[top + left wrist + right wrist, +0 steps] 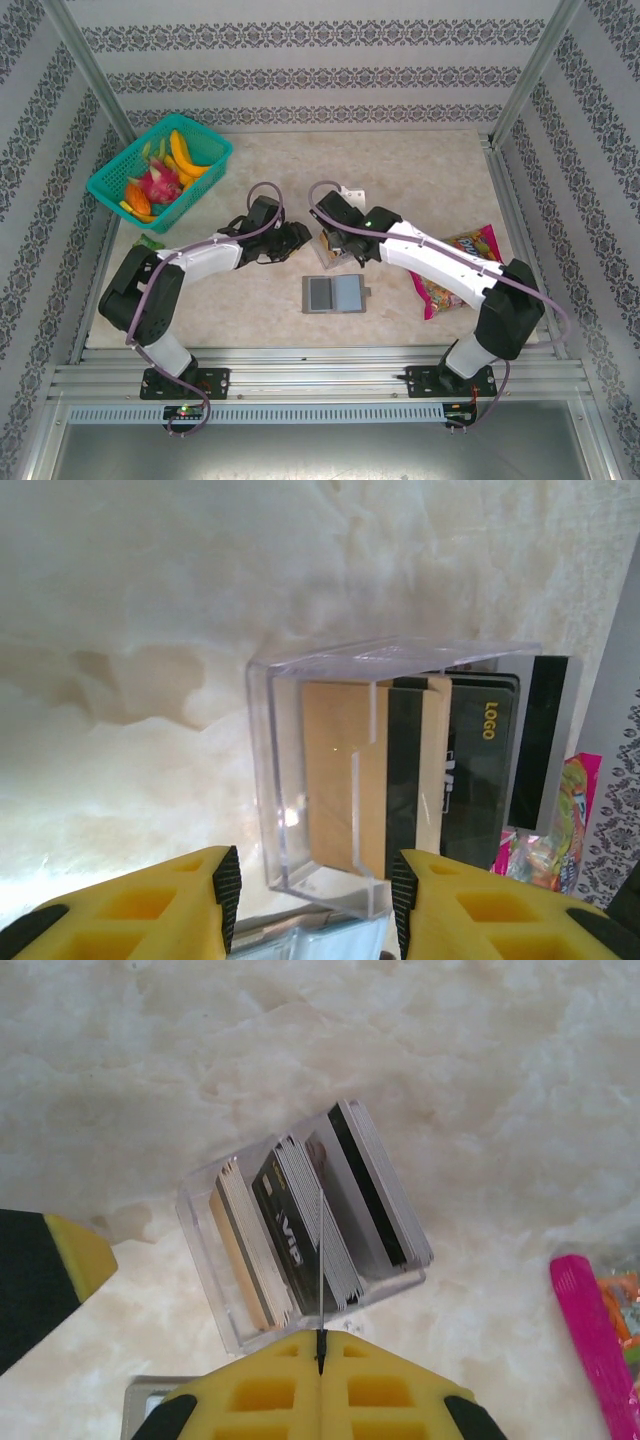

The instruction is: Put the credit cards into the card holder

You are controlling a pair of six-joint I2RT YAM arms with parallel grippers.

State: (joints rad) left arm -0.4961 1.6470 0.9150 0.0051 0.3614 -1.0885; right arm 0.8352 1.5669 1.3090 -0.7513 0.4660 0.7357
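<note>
Pinching a thin card, right claw hangs over dark "LOGO" card.

The tray is clear; its cards are tan, black with a yellow "LOGO", and grey with a black stripe. Under the tray the table is marbled cream. Near the tray the holder is grey. Right of the tray the bag is pink and multicoloured. Left of the tray the basket is teal, its fruit yellow, pink and orange. The left gripper and right gripper are yellow and black.
</note>
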